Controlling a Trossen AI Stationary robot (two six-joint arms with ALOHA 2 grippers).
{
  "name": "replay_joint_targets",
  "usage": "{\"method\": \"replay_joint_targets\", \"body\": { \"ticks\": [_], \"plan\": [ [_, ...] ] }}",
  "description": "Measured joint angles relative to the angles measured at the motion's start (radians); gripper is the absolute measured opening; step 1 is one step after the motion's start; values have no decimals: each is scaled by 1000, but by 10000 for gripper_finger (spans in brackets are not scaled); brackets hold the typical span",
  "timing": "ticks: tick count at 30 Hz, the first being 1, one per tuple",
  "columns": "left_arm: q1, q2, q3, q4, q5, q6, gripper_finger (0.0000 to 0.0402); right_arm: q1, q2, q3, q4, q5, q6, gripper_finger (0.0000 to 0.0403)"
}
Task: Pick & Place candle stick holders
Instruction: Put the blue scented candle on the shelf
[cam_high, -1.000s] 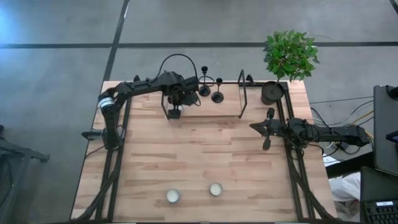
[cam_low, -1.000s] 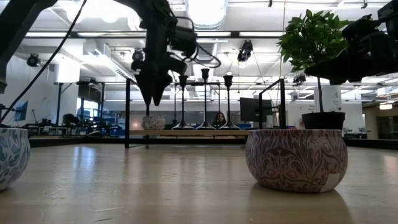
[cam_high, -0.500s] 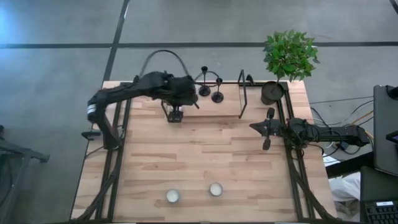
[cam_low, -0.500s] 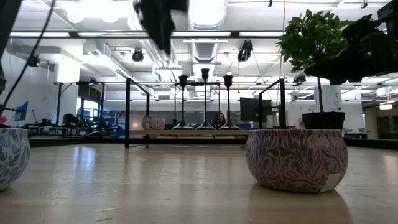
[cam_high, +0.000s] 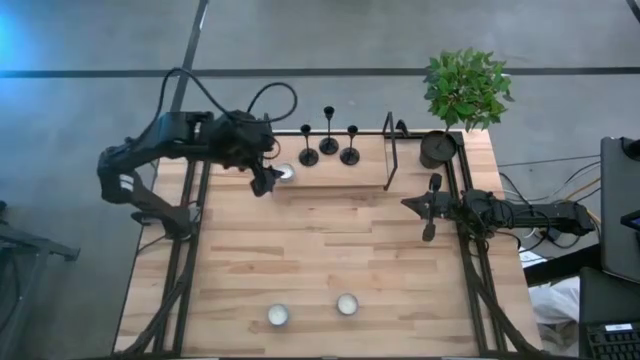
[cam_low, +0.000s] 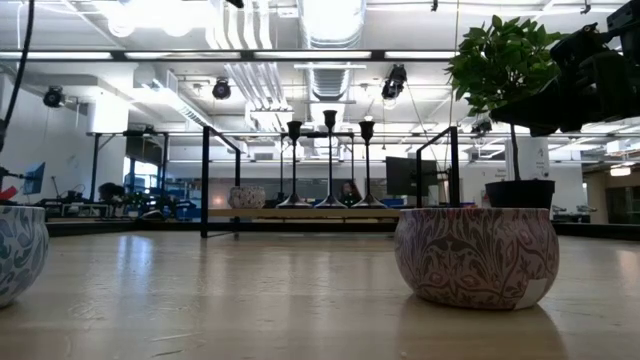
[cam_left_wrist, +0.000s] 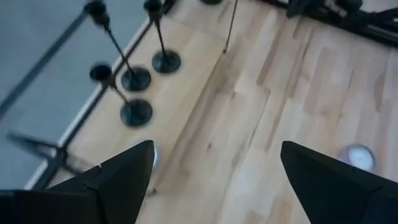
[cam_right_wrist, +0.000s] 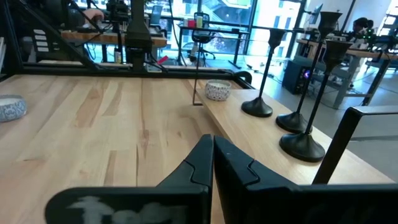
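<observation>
Three slim black metal candle stick holders (cam_high: 329, 135)

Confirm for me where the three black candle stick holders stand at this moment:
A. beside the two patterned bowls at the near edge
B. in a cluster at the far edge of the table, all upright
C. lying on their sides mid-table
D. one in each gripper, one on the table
B. In the high view the candle stick holders stand upright, clustered at the table's far edge; the open left gripper holds nothing, nor does the shut right gripper.

my left gripper (cam_high: 268, 183) near table's (cam_high: 330, 250) far-left corner | candle stick holders (cam_high: 329, 147) standing at far edge | my right gripper (cam_high: 428, 208) at right edge
</observation>
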Motion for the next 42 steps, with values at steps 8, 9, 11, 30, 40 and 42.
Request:
{"method": "replay_joint_targets", "body": {
  "ticks": [8,9,11,30,40,42],
  "plan": [
    [-23,-4,-32,-238,59,-83,355,0,0,0,0,0,0,8],
    [-27,-6,-49,-233,88,-106,355,0,0,0,0,0,0,8],
    [-48,-15,-95,-203,132,-149,355,0,0,0,0,0,0,8],
    [-431,-122,-650,574,-173,-356,355,0,0,0,0,0,0,8],
    [-425,-119,-862,936,-121,-311,355,0,0,0,0,0,0,8],
    [-423,-119,-864,907,-123,-328,355,0,0,0,0,0,0,8]
  ]
}}
